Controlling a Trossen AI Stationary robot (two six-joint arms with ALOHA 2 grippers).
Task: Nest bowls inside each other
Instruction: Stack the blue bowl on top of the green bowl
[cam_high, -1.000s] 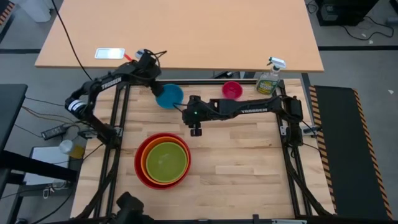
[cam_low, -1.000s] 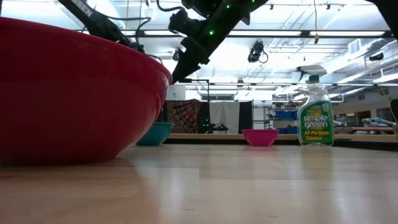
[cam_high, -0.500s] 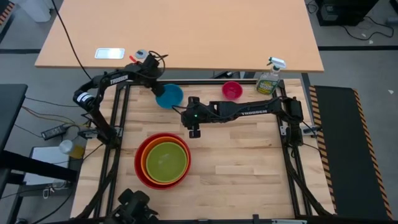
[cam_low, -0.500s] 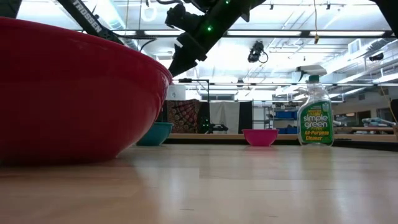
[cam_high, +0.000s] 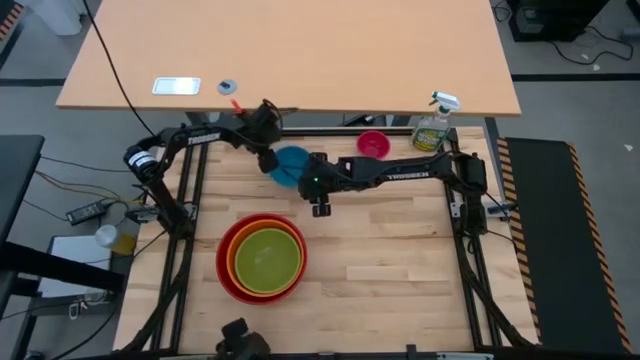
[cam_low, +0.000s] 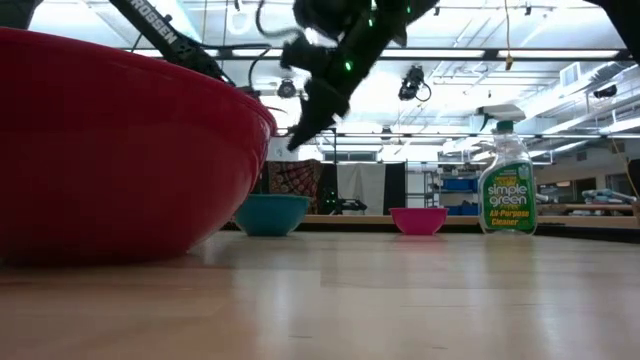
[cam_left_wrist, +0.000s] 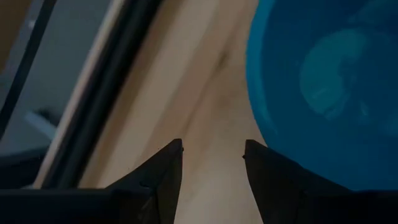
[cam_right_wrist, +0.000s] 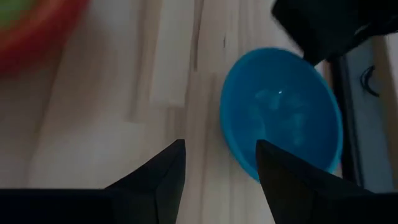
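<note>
The blue bowl (cam_high: 292, 165) stands upright on its base at the table's far middle. My left gripper (cam_high: 270, 158) is at the bowl's left rim, open and slanting down, with only bare table between its fingers (cam_left_wrist: 212, 146). My right gripper (cam_high: 320, 210) hangs open above the table just on the near side of the blue bowl (cam_right_wrist: 280, 112) and touches nothing. The green bowl (cam_high: 267, 260) sits in the orange bowl (cam_high: 236, 243), which sits in the red bowl (cam_high: 224, 272) at the near left. The pink bowl (cam_high: 373, 145) stands at the far edge. My left gripper meets the blue bowl with the outer side of one finger (cam_left_wrist: 267, 180), against the bowl's left rim (cam_left_wrist: 256, 134). The fingers come slanting down from the table's far left. The bowl stays upright on the table and nothing is between the fingers.
A spray bottle (cam_high: 432, 125) of green cleaner stands at the far right corner, right of the pink bowl (cam_low: 418, 220). The big red bowl (cam_low: 120, 150) fills the low view's left. Bare wood lies across the table's middle and right.
My left gripper has gone down and toward the table's right and near edges, rolling a little, up against the blue bowl. The blue bowl has slid a short way along the table toward the right and near side, still upright.
</note>
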